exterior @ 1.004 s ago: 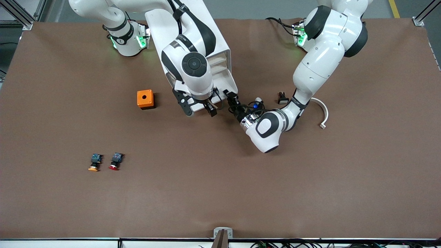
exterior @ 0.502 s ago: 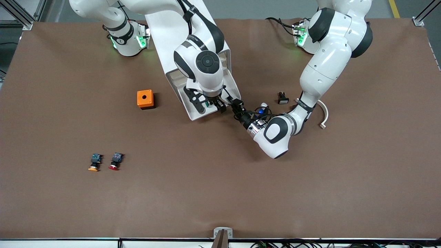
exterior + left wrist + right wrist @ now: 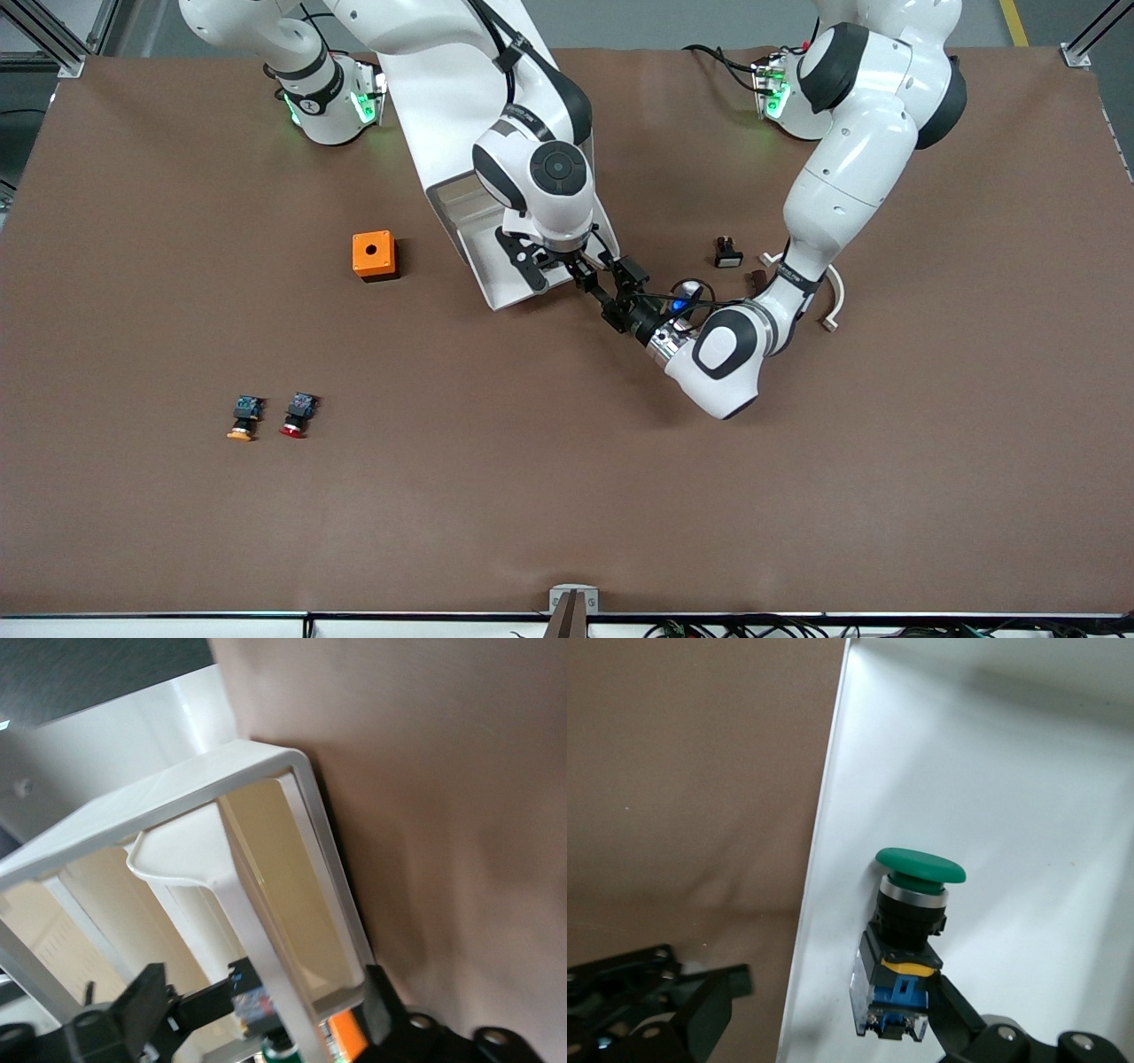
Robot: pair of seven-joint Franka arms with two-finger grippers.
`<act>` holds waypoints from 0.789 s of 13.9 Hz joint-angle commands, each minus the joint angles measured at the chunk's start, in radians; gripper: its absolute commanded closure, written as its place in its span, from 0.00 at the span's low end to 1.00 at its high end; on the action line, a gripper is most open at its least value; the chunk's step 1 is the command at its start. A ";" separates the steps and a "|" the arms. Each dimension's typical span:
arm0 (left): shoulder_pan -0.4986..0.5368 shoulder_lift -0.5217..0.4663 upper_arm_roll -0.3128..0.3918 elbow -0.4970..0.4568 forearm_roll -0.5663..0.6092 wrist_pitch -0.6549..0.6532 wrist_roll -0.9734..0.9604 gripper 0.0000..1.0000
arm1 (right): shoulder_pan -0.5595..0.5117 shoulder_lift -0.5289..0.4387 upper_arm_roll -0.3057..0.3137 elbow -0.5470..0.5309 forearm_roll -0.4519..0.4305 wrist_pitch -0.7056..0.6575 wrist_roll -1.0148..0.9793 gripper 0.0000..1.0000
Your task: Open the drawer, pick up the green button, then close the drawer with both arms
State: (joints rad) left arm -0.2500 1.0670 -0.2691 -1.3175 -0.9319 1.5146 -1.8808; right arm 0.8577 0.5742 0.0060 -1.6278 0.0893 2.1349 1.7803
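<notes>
Green-capped button lies in the pulled-out drawer; your left claw has just spread off the handle, right claw spread above it.

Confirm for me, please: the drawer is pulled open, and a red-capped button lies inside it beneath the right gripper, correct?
Not quite. The button lying in the open drawer beneath the right gripper has a green cap, not a red one; the right wrist view shows it clearly. The rest is right: the drawer is pulled open.
</notes>
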 commanded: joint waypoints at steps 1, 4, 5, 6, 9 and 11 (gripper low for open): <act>0.026 -0.031 -0.004 0.016 0.001 -0.001 0.182 0.00 | 0.023 0.004 -0.009 0.011 -0.005 -0.056 0.011 0.01; 0.028 -0.035 0.022 0.050 0.011 0.001 0.389 0.00 | 0.021 0.003 -0.011 0.011 -0.006 -0.067 0.011 0.01; 0.023 -0.042 0.040 0.050 0.013 0.001 0.438 0.00 | 0.020 0.001 -0.011 0.014 -0.006 -0.067 0.010 0.01; 0.021 -0.045 0.056 0.050 0.015 0.001 0.472 0.00 | 0.018 0.001 -0.011 0.014 -0.006 -0.067 0.010 0.01; 0.011 -0.062 0.077 0.058 0.106 0.003 0.580 0.00 | 0.014 0.003 -0.012 0.011 -0.008 -0.070 0.010 0.01; 0.005 -0.067 0.079 0.107 0.168 0.015 0.644 0.00 | 0.012 0.001 -0.012 0.011 -0.008 -0.082 0.011 0.05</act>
State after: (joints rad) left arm -0.2241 1.0283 -0.2053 -1.2418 -0.8203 1.5179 -1.2876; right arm 0.8674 0.5746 -0.0019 -1.6253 0.0888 2.0727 1.7803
